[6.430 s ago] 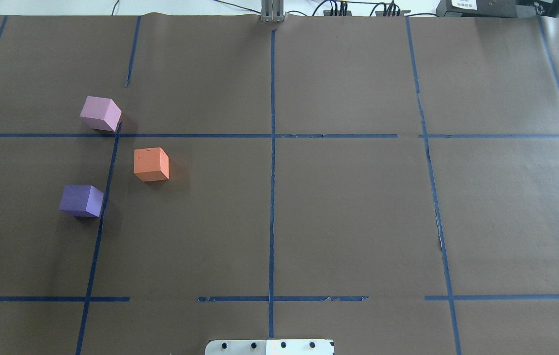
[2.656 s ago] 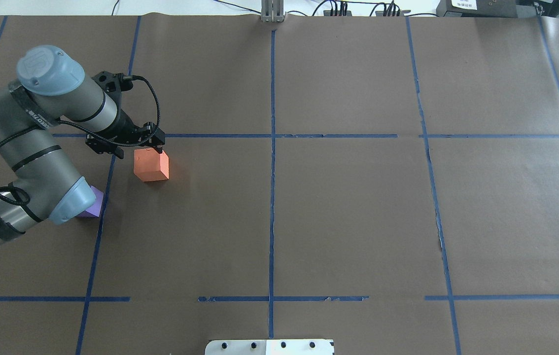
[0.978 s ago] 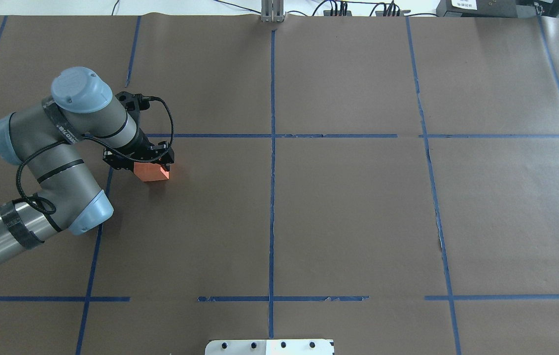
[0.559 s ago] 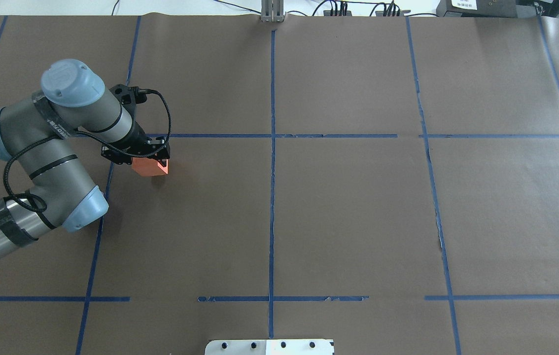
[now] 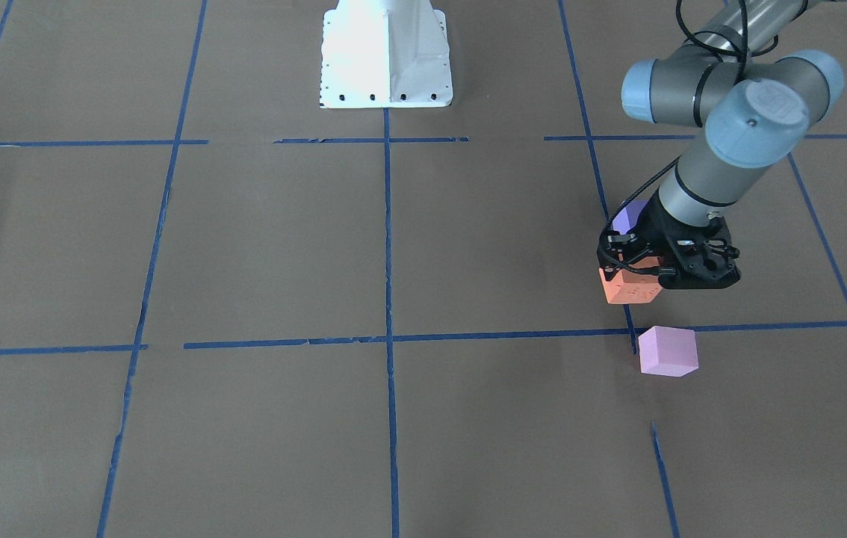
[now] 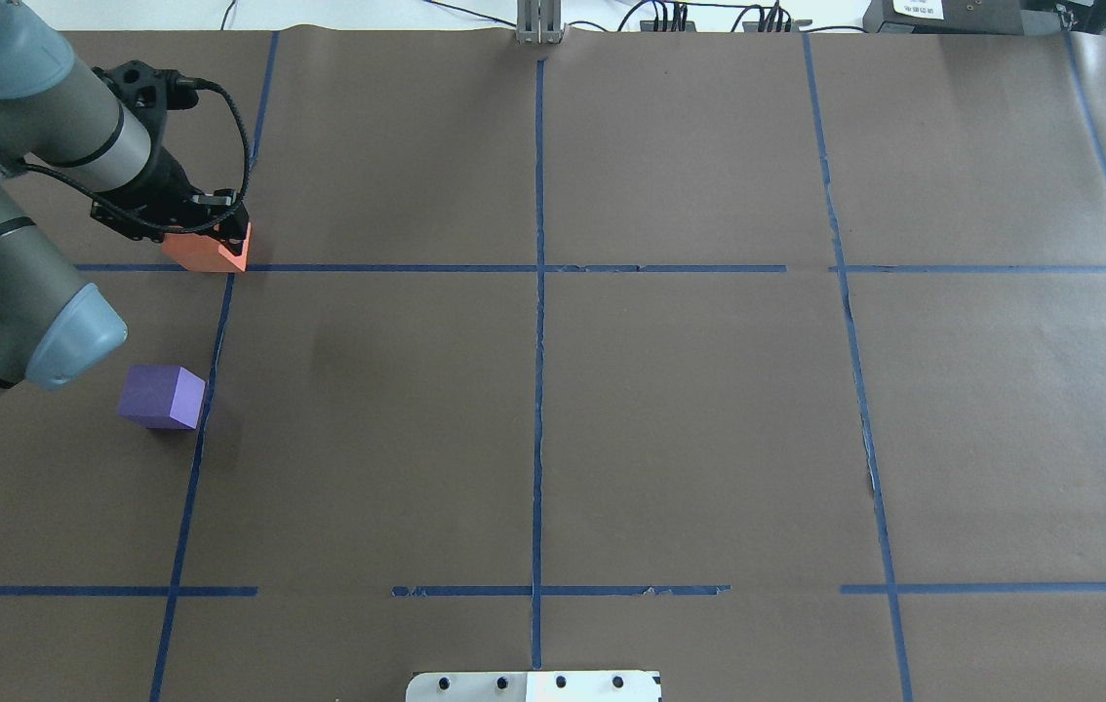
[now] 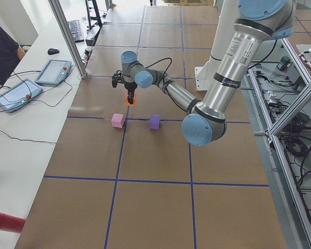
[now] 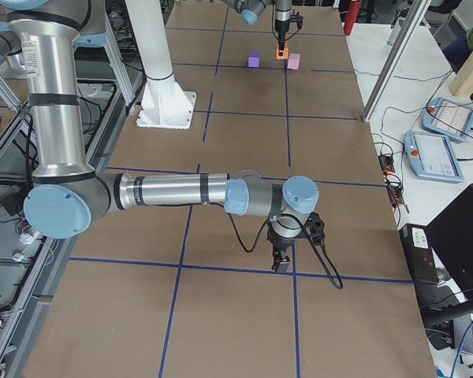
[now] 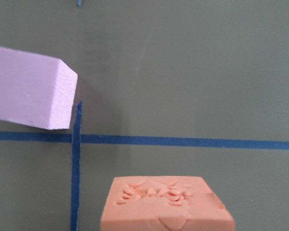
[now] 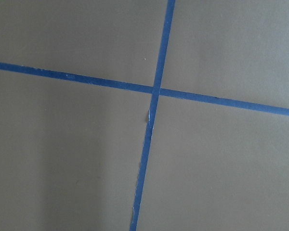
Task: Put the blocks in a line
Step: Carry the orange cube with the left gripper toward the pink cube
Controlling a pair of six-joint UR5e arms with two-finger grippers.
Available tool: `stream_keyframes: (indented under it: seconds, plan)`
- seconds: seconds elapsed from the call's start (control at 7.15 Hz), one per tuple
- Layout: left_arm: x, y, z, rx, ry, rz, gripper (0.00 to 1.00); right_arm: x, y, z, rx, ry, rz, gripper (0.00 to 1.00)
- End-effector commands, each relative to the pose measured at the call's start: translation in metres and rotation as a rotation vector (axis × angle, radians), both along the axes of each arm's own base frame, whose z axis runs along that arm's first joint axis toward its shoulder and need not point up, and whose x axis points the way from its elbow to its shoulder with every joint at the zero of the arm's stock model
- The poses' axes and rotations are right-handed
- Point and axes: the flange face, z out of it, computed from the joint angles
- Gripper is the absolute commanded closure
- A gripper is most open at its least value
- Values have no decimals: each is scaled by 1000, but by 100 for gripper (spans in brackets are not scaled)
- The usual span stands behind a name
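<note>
My left gripper (image 6: pixel 207 236) is shut on the orange block (image 6: pixel 209 256) and holds it above the brown table. The front-facing view shows the orange block (image 5: pixel 627 287) hanging just short of the pink-lilac block (image 5: pixel 667 350), which rests by a tape crossing. The left wrist view shows the orange block (image 9: pixel 166 204) in front of the pink block (image 9: pixel 29 94). In the overhead view the pink block is hidden under the gripper. The purple block (image 6: pixel 161 397) sits alone nearer the robot. My right gripper (image 8: pixel 281 264) hovers over a tape crossing far from the blocks; I cannot tell its state.
Blue tape lines (image 6: pixel 538 268) split the brown paper into squares. The white robot base (image 5: pixel 386 56) stands at the table's near edge. A metal post (image 6: pixel 540 24) stands at the far edge. Tablets (image 7: pixel 52 71) lie on the side bench.
My left gripper has lifted the orange block and carried it left and away from the robot, toward the pink block. The arm has uncovered the purple block.
</note>
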Motion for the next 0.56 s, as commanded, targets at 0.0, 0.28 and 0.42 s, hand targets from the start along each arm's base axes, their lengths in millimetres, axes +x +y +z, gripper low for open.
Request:
stream_keyframes:
  seconds: [0.0,0.28,0.42]
  plan:
    - [-27,9,51,30,-58,75,76,0,0,0,0,0,0,0]
    - [-24,10,66,27,-70,94,75,0,0,0,0,0,0,0]
    - [-19,8,76,13,-75,99,75,0,0,0,0,0,0,0]
